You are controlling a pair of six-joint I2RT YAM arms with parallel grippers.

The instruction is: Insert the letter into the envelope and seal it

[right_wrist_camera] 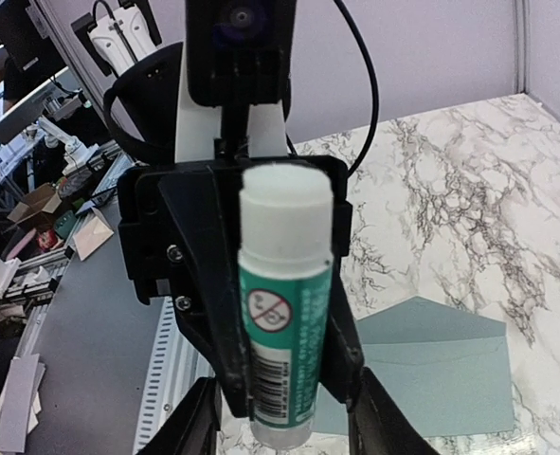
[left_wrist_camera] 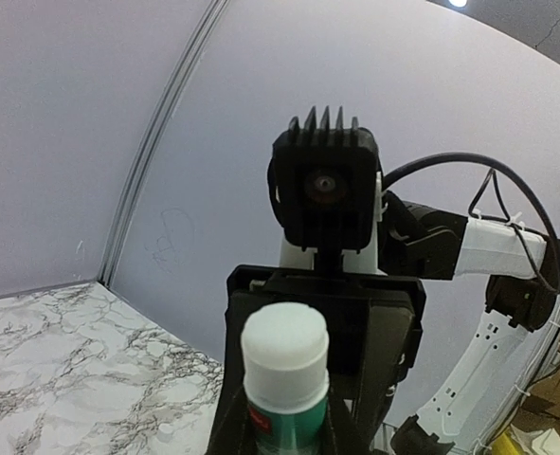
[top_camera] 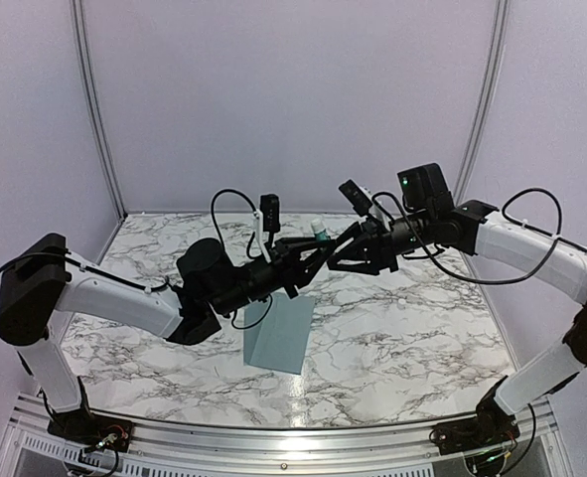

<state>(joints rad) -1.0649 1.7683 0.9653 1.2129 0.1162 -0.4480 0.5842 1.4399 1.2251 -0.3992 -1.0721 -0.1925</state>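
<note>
A glue stick (top_camera: 319,231) with a green label and a white cap is held upright in mid-air over the table. My left gripper (top_camera: 313,250) is shut on its tube; in the left wrist view the glue stick (left_wrist_camera: 284,379) rises between my own fingers. My right gripper (top_camera: 335,250) faces the left one, tip to tip. In the right wrist view the glue stick (right_wrist_camera: 284,313) sits between the left gripper's dark fingers (right_wrist_camera: 204,313), while my right gripper (right_wrist_camera: 284,427) stands open, its fingers clear of the tube. The blue-grey envelope (top_camera: 278,333) lies flat on the marble below. The letter does not show.
The marble table (top_camera: 402,328) is walled by pale panels at the back and sides. The envelope (right_wrist_camera: 431,365) lies below and right of the stick in the right wrist view. A metal rail (top_camera: 293,437) runs along the near edge between the arm bases.
</note>
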